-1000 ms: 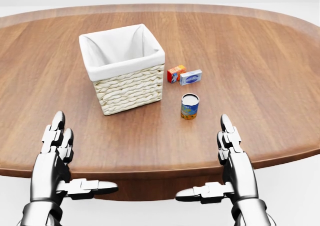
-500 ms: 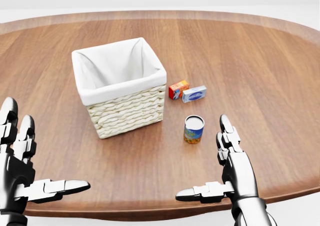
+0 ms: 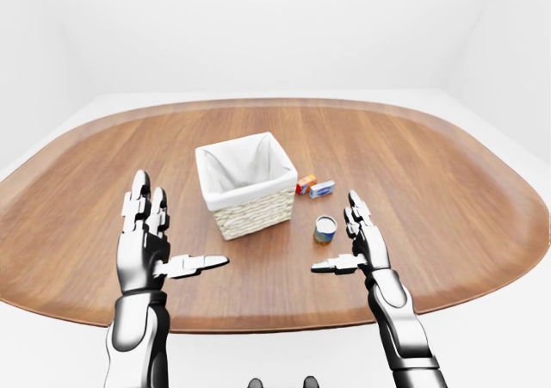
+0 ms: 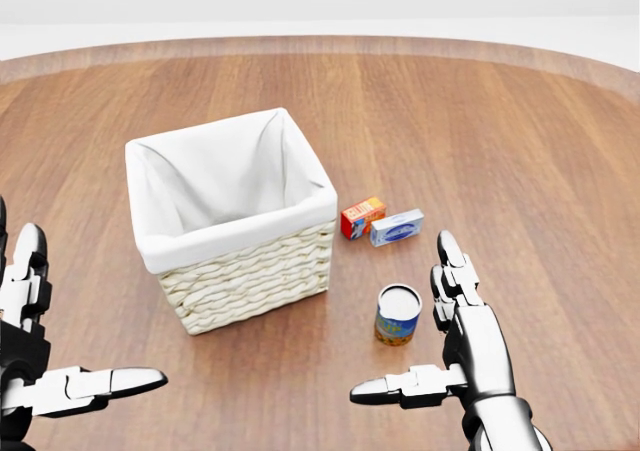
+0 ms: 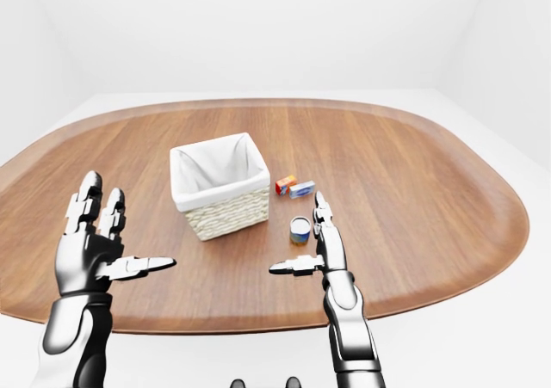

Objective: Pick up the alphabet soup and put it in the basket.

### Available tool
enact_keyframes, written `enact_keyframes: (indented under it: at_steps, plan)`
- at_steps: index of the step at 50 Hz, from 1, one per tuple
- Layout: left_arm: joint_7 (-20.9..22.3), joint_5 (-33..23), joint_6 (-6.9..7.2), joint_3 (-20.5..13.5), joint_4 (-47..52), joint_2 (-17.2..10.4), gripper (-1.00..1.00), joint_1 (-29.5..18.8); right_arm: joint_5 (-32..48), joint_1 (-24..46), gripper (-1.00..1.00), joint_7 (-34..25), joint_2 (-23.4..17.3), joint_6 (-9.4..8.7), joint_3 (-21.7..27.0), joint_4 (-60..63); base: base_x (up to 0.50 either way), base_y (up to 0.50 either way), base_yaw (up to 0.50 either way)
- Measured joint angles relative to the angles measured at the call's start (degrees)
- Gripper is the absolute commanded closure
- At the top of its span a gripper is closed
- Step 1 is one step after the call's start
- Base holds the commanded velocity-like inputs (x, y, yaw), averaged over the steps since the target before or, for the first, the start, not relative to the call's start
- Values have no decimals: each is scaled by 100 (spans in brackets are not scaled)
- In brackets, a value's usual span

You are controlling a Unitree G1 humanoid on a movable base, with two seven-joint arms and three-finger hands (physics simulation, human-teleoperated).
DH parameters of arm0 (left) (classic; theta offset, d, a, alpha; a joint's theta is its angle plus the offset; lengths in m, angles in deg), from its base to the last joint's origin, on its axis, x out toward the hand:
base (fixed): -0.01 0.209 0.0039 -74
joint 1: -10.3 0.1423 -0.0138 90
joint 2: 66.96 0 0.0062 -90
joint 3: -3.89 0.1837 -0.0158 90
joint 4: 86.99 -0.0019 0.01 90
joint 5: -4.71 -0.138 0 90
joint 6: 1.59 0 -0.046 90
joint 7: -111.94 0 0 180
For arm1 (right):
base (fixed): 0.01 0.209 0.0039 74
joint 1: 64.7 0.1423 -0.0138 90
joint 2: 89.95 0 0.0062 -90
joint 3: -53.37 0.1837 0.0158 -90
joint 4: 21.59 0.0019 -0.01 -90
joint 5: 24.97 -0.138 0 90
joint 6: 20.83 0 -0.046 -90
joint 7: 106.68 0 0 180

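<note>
1. Head view: your right hand (image 4: 440, 356) is wide open and holds nothing, still well short of the alphabet soup (image 4: 397, 314).
2. The soup stands upright on the table (image 4: 540, 151), right of the basket (image 4: 232, 221).
3. Slide your fingers around it, then squeeze softly.

Simulated test room, not a real home or lab, blank white walls (image 3: 258, 27) & floor (image 5: 482, 336), flat shadowless render, one big oval wood table (image 3: 448, 181) w/ few props.

Alphabet soup (image 4: 398, 314) can upright on table, right of white-lined wicker basket (image 4: 232, 221)
</note>
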Motion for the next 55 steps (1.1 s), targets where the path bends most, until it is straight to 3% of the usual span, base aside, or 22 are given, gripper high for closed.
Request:
enact_keyframes:
  at_steps: [31, 45, 55]
  plan:
    - [68, -20, 0, 20, 234, 64, -100, 131, -1, -8, -100, -4, 6, -5, -4, 22, 31, 0, 0]
    - [65, -63, 0, 81, 157, 70, -100, 128, 78, 146, -100, 116, -4, 279, 17, -356, 0, 0, 0]
    - [29, -118, 0, 176, 27, 55, -100, 93, 72, 470, -100, 215, -123, 595, 191, -1053, 0, 0, 0]
